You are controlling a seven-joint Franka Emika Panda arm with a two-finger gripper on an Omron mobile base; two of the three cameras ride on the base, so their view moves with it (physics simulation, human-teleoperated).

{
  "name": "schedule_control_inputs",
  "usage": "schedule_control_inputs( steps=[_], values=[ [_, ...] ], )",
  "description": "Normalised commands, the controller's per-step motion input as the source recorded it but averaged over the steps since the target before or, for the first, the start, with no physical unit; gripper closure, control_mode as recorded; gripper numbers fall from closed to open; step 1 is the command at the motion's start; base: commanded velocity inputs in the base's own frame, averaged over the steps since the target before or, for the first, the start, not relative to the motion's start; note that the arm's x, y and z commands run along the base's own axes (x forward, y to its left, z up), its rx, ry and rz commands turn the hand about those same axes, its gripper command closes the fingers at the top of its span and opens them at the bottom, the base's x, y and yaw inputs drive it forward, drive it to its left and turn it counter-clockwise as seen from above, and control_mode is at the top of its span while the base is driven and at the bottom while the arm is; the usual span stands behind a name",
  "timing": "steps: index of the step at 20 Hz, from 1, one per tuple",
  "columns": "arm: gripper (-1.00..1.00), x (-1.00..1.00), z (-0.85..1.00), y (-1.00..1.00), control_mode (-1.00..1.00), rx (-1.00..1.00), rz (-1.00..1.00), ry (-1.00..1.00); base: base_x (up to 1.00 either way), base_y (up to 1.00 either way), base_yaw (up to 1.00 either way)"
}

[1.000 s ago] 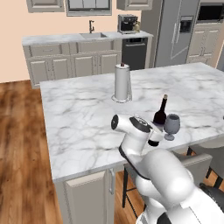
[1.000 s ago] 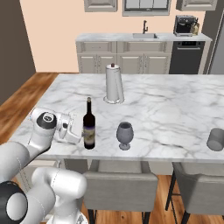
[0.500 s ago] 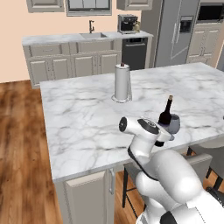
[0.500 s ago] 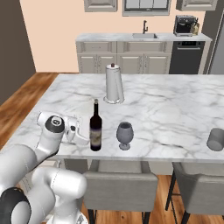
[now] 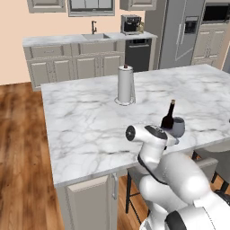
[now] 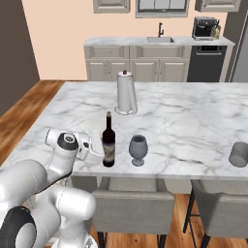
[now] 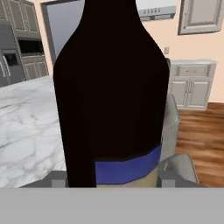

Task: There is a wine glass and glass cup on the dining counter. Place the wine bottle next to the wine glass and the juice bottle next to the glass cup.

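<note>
White marble dining counter [image 6: 193, 121]: low, level arm; gripper [image 6: 99, 147] clamps tall dark wine bottle [image 6: 108, 143] upright beside smoky stemmed wine glass [image 6: 138, 149].

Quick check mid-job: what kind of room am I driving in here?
A home kitchen, rendered. A marble dining counter with stools, a sink counter along the back wall, and a coffee machine beside it all point that way.

Both base views overlook the dining counter [image 5: 90, 121]; hand view sits close against the wine bottle [image 7: 111, 87].
</note>
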Motion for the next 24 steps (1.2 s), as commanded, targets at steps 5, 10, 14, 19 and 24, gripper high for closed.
schedule_control_inputs(
  steps=[5, 10, 14, 19, 24],
  values=[
    [1.00, 0.28, -0.17, 0.00, -1.00, 0.00, 0.07, 0.00, 0.00, 0.00, 0.00],
    [1.00, 0.08, -0.20, -0.02, -1.00, -0.04, 0.02, 0.00, 0.00, 0.00, 0.00],
    [1.00, 0.04, -0.24, -0.09, -1.00, -0.05, 0.00, 0.00, 0.00, 0.00, 0.00],
    [1.00, 0.18, -0.18, -0.05, -1.00, -0.03, 0.00, 0.00, 0.00, 0.00, 0.00],
    [1.00, 0.18, -0.15, -0.06, -1.00, -0.02, 0.01, 0.00, 0.00, 0.00, 0.00]
  ],
)
